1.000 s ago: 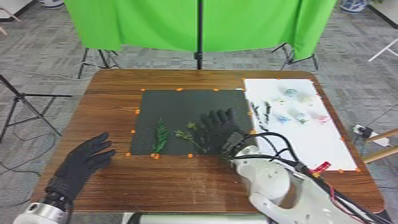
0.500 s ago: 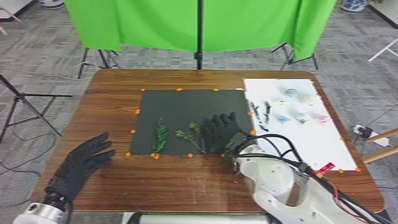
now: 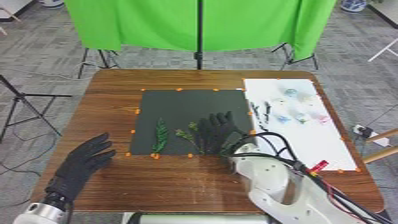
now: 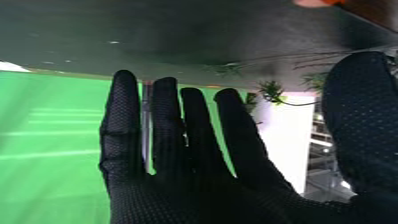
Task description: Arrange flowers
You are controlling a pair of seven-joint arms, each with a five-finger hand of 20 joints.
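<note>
at the near left of the brown table (image 3: 178, 192), the left hand (image 3: 84, 156) rests in the same place as in the earlier frames, palm turned inward, its fingers nearly straight with small gaps between them. on the near right, the white arm (image 3: 271, 175) is turned a little differently from the last frame, and the right hand (image 3: 215, 132) has slid slightly left, over the near right part of the dark mat (image 3: 182, 106). that hand is open: in the right wrist view its fingers are long and straight with narrow gaps, and the thumb stands well apart from them. it is not curled round anything; whether it touches the sprig or the mat, i cannot tell. the 1 thin green sprig (image 3: 181, 133) lies just beside the hand, on its left, and 1 long green leaf (image 3: 161, 136) lies farther left on the mat; both keep their places. beyond and to the right, the white sheet (image 3: 311, 142) bears dark slender stems (image 3: 266, 114) and, farther over, small pale blooms (image 3: 300, 118), some pinkish, some bluish. past the table hangs the green cloth (image 3: 142, 25).
</note>
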